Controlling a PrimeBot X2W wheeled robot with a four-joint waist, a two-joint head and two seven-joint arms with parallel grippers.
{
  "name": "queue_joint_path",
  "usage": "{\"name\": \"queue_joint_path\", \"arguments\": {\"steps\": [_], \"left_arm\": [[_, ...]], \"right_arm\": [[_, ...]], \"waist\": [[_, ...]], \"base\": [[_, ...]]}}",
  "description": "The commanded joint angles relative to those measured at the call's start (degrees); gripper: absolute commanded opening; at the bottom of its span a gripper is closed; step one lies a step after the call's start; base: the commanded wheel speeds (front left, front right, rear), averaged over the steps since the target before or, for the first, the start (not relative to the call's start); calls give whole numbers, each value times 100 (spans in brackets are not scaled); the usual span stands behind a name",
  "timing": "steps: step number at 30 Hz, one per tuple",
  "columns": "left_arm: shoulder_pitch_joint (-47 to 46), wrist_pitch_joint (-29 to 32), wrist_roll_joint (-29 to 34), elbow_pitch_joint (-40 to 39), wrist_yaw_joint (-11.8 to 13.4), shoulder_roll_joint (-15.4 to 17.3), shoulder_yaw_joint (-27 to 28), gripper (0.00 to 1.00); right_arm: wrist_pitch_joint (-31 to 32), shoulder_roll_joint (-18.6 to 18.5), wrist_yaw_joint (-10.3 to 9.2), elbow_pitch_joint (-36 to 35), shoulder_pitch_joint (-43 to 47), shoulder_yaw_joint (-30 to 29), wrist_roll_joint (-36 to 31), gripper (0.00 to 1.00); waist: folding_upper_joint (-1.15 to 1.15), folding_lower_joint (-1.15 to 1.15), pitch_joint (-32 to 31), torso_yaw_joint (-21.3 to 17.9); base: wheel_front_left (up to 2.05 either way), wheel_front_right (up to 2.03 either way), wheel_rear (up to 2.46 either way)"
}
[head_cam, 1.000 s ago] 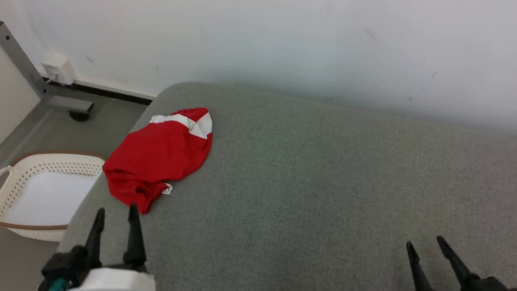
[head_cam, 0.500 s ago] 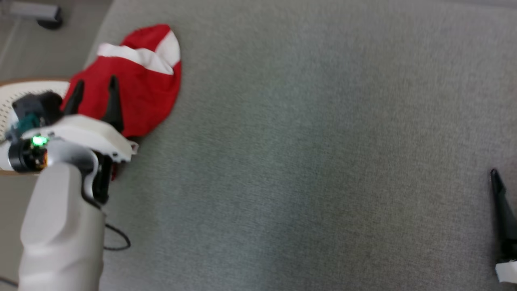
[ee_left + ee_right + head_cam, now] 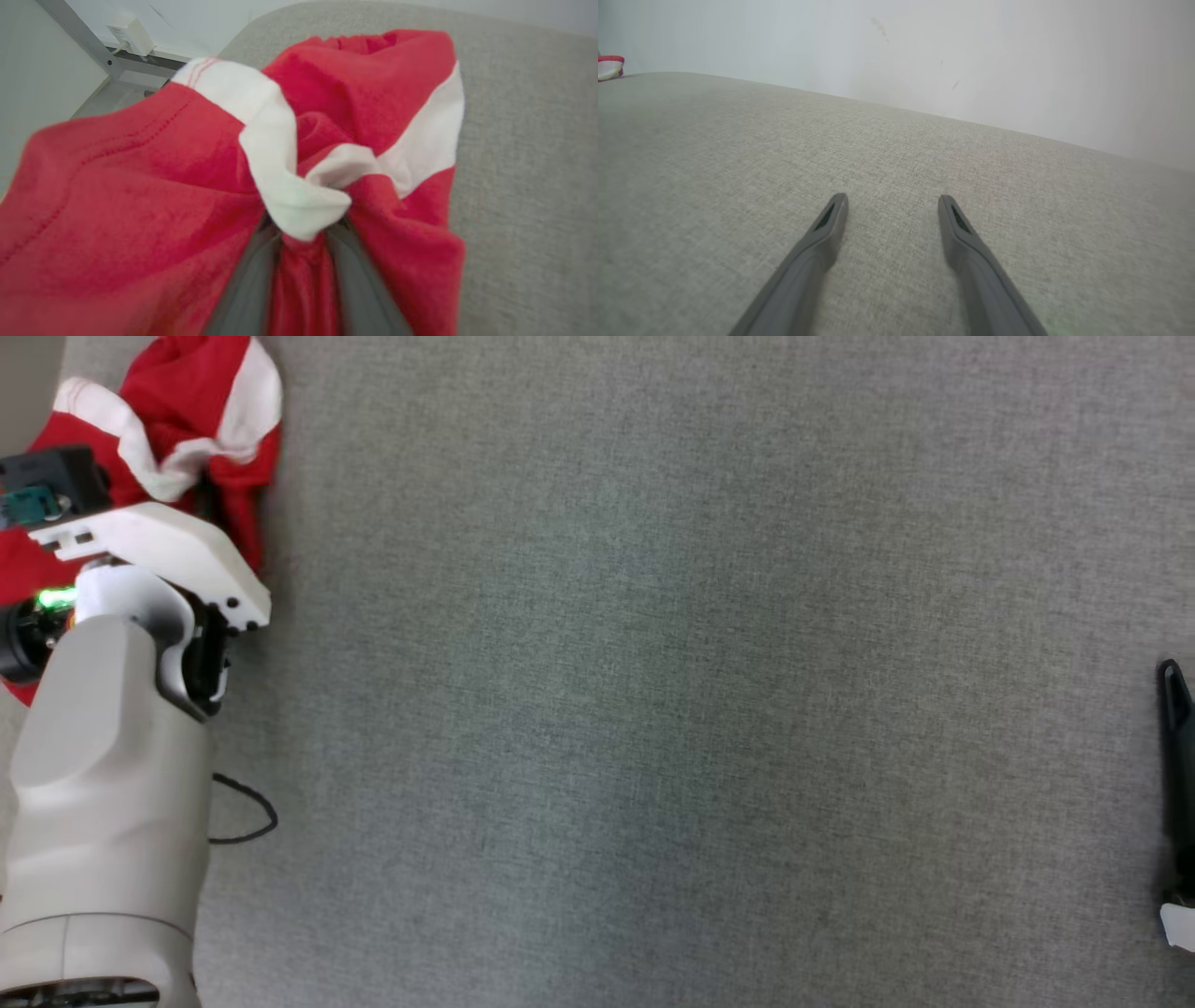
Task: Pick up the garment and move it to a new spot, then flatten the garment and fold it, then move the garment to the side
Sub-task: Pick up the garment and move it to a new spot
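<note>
Left wrist view | left pincer [image 3: 303,235] apparently pinching bunched, soft red-white garment [image 3: 140,186]

Our left gripper [image 3: 302,229] has its two dark fingers [image 3: 247,284] pinched close on a ridge of the red garment [image 3: 140,196], with red cloth squeezed between them. Just above our fingertips a white band [image 3: 275,158] twists into a knot-like fold, and a second white stripe [image 3: 430,135] runs off toward the right. The garment is bunched at the rounded corner of the grey cushion [image 3: 528,186], hiding its left edge. Beyond that corner we see a metal leg [image 3: 79,37] and a white box [image 3: 131,32] on the wall [image 3: 210,14].
</note>
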Motion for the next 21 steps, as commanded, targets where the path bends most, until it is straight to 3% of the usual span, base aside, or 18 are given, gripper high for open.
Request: {"name": "queue_joint_path", "arguments": {"steps": [1,12,21], "left_arm": [[121,12,60,197,17,-22,-49,0],[37,-716,20,-237,-353,193,-194,0],[735,-224,-145,-1888,-619,-91,-839,0]], "right_arm": [[188,6,-75,780,203,-65,1,100],[113,640,-47,949,154,328,18,100],[107,1140,-50,1257,357,480,-2,100]], "waist": [[0,2,-105,-48],[0,2,-1375,-288],[0,2,-2579,-821]], "base": [[0,0,0],[0,0,0],[0,0,0]]}}
